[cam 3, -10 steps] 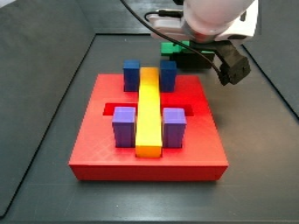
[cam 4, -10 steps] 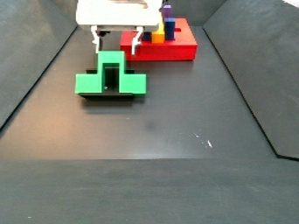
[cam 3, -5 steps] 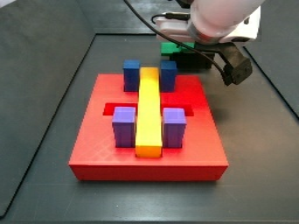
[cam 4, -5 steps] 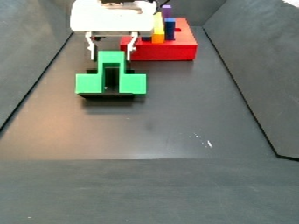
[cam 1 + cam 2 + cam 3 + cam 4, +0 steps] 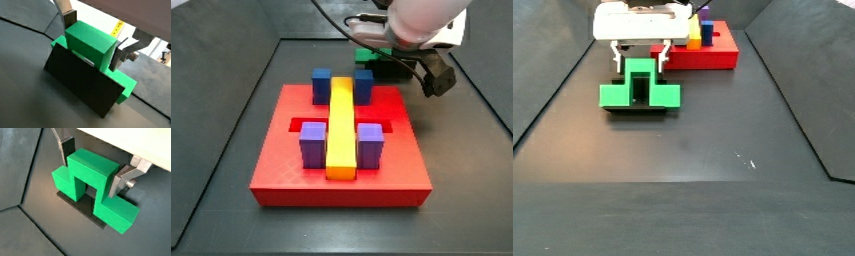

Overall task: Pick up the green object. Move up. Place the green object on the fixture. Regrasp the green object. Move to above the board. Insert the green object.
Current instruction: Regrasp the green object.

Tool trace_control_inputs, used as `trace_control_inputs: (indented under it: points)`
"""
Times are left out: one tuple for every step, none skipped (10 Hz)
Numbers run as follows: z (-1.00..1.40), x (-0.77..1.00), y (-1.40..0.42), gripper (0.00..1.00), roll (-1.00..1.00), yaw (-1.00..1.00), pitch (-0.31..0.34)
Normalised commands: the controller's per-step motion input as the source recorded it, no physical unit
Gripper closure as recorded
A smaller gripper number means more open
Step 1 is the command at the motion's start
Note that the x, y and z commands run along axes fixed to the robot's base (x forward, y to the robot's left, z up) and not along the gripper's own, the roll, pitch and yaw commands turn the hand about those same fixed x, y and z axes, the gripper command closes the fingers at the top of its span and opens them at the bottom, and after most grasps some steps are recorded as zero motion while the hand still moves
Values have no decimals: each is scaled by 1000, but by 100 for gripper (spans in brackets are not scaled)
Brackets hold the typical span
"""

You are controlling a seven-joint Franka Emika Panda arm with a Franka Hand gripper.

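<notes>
Barely any change from half a second ago: the end effector (image 5: 643, 55) hangs at the same height over the green object (image 5: 639, 88), where a full second back it sat a touch higher and further toward the board. The green object has not shifted in either side view.

Count them up: one green object, one fixture (image 5: 83, 209), one red board (image 5: 339, 165). On the board there is one long yellow bar (image 5: 341, 128), two blue blocks (image 5: 322, 85) at the far end, two purple blocks (image 5: 311, 144) at the near end.

The green object rests on the dark fixture, well apart from the board, on the dark bench (image 5: 714, 140). Its long axis runs level along the fixture, two square ends out to either side, with a raised centre part standing up between them. In both wrist views the silver fingers (image 5: 67, 149) bracket that raised centre, one plate on each side. The end effector (image 5: 97, 166) is spread; one finger looks just off the green face, though whether the other touches I cannot tell.

In a side view the end effector (image 5: 398, 60) sits beyond the far edge of the board, the green object (image 5: 366, 57) only peeking out beside it.
</notes>
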Motion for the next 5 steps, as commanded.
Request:
trace_control_inputs:
  points:
    - [-23,100,274,0,0,100,17]
    - [-26,11,103,0,0,31,20]
    - [-9,0,0,0,0,0,6]
    - [-26,0,0,0,0,0,6]
    - [-77,0,0,0,0,0,29]
